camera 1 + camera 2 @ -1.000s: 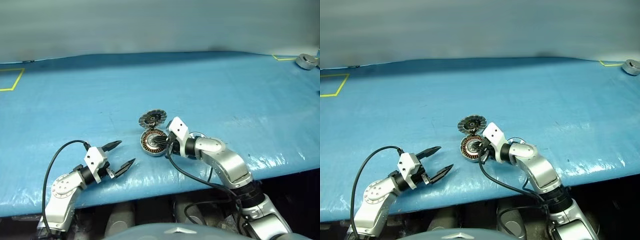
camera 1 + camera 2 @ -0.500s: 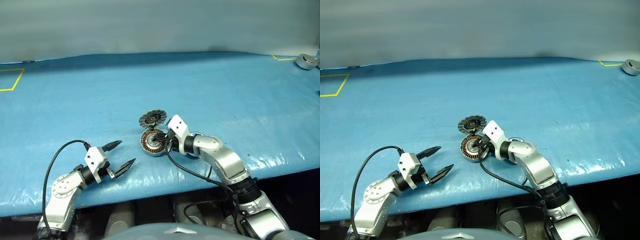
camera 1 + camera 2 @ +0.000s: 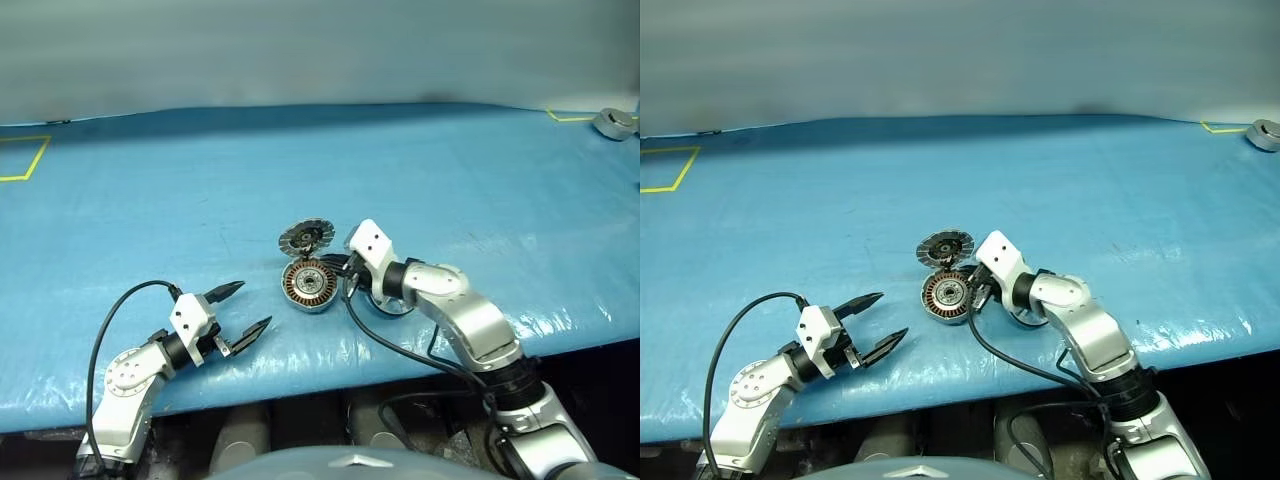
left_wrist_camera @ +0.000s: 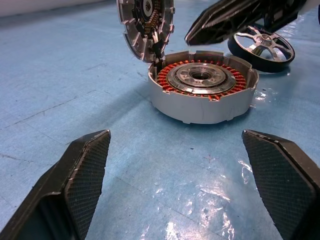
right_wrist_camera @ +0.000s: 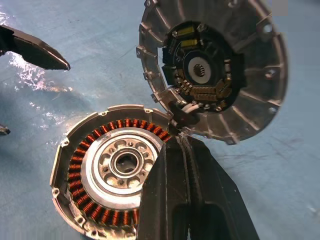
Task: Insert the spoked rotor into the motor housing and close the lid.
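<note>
The motor housing [image 3: 308, 285] lies on the blue sheet, face up, with copper windings around a silver hub [image 4: 200, 80]. Its lid [image 3: 306, 238] stands open on the hinge at the housing's far side, ribbed inner face showing [image 5: 210, 70]. My right gripper [image 3: 338, 268] is shut and holds nothing; its tips hover by the hinge, just right of the housing. The spoked rotor [image 4: 260, 44] lies flat on the sheet right of the housing, under my right wrist. My left gripper [image 3: 245, 310] is open, nearer the table's front edge and left of the housing, pointing at it.
The blue sheet [image 3: 200, 190] covers the whole table. A grey round part [image 3: 612, 122] sits at the far right corner beside yellow tape. Another yellow tape mark [image 3: 25, 160] lies at the far left. The table's front edge runs beneath both arms.
My right gripper, still shut, has lifted off the housing's top and drawn back to the right, uncovering the windings. The left gripper, housing and lid have stayed put.
</note>
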Robot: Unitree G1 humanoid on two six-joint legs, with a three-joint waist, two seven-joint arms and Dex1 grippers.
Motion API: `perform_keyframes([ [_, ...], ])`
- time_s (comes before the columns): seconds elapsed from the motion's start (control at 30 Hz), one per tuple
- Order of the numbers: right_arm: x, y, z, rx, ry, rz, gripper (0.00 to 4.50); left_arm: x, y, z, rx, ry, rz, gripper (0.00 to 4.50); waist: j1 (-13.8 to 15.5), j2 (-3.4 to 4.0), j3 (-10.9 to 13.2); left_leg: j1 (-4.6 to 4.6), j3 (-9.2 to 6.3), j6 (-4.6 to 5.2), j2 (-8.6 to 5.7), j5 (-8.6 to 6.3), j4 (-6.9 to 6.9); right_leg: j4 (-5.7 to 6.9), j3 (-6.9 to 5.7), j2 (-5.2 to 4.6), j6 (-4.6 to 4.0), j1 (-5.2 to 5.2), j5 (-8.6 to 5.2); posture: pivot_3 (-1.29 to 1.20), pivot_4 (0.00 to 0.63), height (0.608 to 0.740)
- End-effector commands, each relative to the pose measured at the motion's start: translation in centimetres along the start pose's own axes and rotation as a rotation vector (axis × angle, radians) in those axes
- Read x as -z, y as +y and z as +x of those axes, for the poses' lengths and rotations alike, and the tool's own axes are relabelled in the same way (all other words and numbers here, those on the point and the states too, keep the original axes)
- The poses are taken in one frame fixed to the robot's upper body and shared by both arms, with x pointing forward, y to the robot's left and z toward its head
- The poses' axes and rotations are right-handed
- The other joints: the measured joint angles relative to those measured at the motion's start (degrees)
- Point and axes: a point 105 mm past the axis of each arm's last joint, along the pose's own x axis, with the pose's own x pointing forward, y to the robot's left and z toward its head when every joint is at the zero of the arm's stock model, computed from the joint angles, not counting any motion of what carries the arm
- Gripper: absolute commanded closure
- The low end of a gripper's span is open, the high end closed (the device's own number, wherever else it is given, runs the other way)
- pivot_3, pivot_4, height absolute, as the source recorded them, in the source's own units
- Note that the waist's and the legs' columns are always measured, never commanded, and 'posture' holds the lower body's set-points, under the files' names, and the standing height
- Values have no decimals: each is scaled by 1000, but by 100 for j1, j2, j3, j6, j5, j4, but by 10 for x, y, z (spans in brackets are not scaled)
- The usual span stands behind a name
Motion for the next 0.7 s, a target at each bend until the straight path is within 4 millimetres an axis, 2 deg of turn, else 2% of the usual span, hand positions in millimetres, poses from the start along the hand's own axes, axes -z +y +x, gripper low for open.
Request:
perform_keyframes([
  [0.03, -7, -19, -34, 64, 37, -120, 4429, -6, 2, 1, 13, -25, 29, 0, 17, -2, 2, -1, 0, 0, 0, 0, 0, -1, 0, 0, 0, 0, 0, 0, 150, 740],
  [0.13, 2, -31, -60, 89, 130, -181, 4429, -10, 3, 2, 27, -36, 40, 0, 45, -6, 4, -2, 1, 0, -3, 0, 0, -8, -1, -4, 1, 2, 0, 0, 150, 740],
  [0.17, 4, -32, -67, 91, 152, -184, 4264, -11, 4, 3, 31, -37, 45, 0, 45, -8, 5, -2, 3, 0, -2, 0, 0, -10, -1, -4, 1, 2, 0, 0, 150, 740],
  [0.27, 10, -39, -82, 136, 198, -187, 3562, -12, 6, 5, 36, -38, 55, 0, 19, -10, 6, 1, 4, 0, 1, 0, -1, -8, 0, 0, 1, 2, 0, 0, 150, 740],
  [0.4, 16, -34, -83, 134, 226, -168, 2189, -11, 7, 7, 42, -37, 55, 0, 8, -12, 8, 2, 6, 0, 1, 0, 0, -8, 0, 0, 1, 3, 0, 0, 150, 740],
  [0.57, 22, -19, -82, 89, 249, -148, 2189, -10, 8, 7, 46, -38, 54, 0, 25, -17, 11, 0, 6, 0, 1, 0, 0, -9, 1, -1, 2, 4, 0, 0, 150, 740],
  [0.7, 27, -16, -87, 92, 290, -158, 2189, -9, 8, 6, 44, -35, 54, 0, 57, -19, 12, -2, 6, 0, 0, 0, 0, -12, 1, -2, 2, 4, 0, 0, 150, 740],
])
